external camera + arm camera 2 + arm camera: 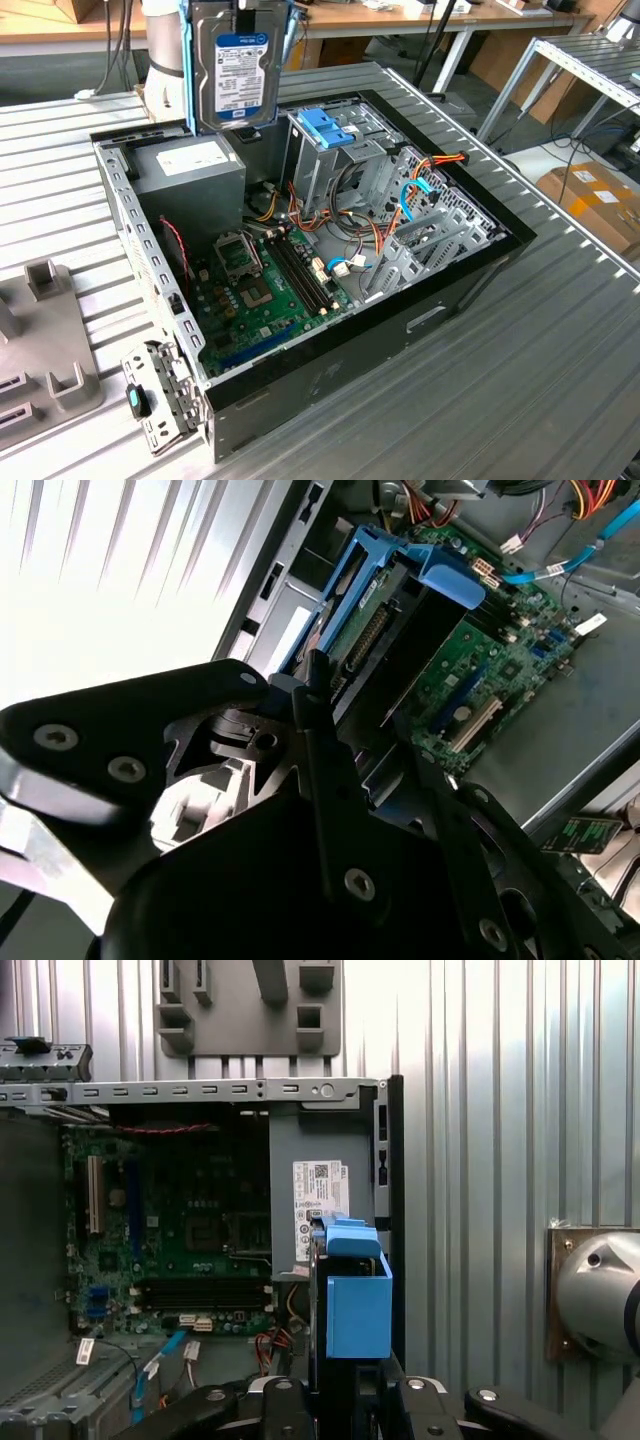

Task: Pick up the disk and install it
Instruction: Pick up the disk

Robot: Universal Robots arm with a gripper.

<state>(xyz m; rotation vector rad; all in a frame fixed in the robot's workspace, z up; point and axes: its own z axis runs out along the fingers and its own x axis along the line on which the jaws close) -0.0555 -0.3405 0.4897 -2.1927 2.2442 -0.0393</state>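
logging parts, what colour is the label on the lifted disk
White and blue, on the disk; clearest in the exterior view.

table [520,380]: ribbed grey metal top. on it: open pc case [330,375], on its side, approx centre; grey plastic fixture [45,340] near case, on exterior view's left; sm metal bracket [160,395] just beside case corner, same side.

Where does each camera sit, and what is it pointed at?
Exterior view: stands apart, looks down slantwise at the open computer case; the arm shows, disk raised above.
First wrist view: on the arm, looks down into the case past the gripper.
Second wrist view: on the arm, looks aslant past the gripper.
All share disk, motherboard.
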